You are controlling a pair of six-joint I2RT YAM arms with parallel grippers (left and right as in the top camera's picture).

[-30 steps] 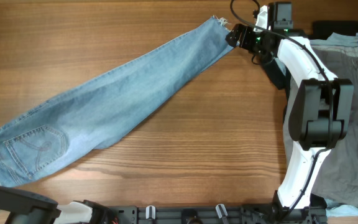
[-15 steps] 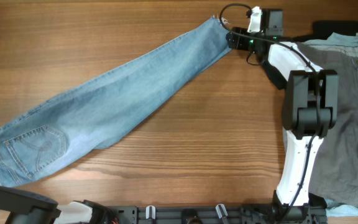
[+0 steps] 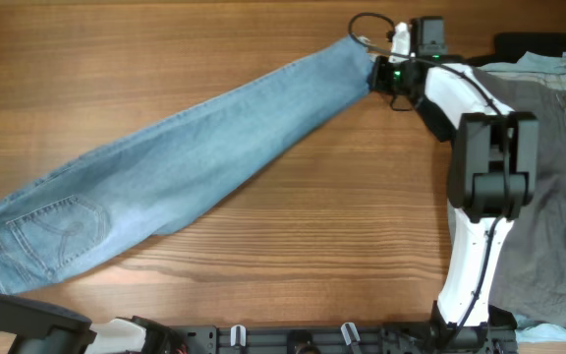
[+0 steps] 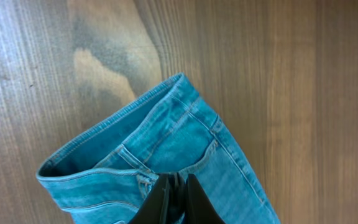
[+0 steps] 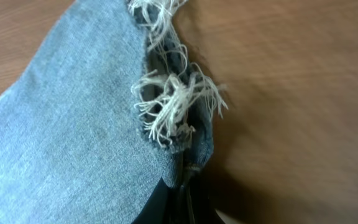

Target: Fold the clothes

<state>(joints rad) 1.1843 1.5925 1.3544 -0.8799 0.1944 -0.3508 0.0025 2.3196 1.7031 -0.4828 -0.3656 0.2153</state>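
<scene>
The clothes, a pair of light-blue jeans (image 3: 195, 157), lie stretched out diagonally from the table's front left to its back right. My right gripper (image 3: 376, 74) is shut on the frayed hem (image 5: 173, 106) at the back right end, and denim (image 5: 73, 137) fills the left of the right wrist view. My left gripper (image 4: 174, 186) is shut on the waistband near a belt loop, with the waist end (image 4: 185, 137) held up off the wood. In the overhead view the left gripper itself is hidden at the front left edge.
Grey trousers (image 3: 558, 177) lie spread at the right, under the right arm's white links (image 3: 480, 108). A black garment (image 3: 534, 44) sits at the back right corner. A dark rail (image 3: 293, 339) runs along the front edge. Bare wood surrounds the jeans.
My right gripper moved in onto the frayed hem and closed on it. The hem end shifted slightly to the right. The left gripper stayed shut on the waistband.
</scene>
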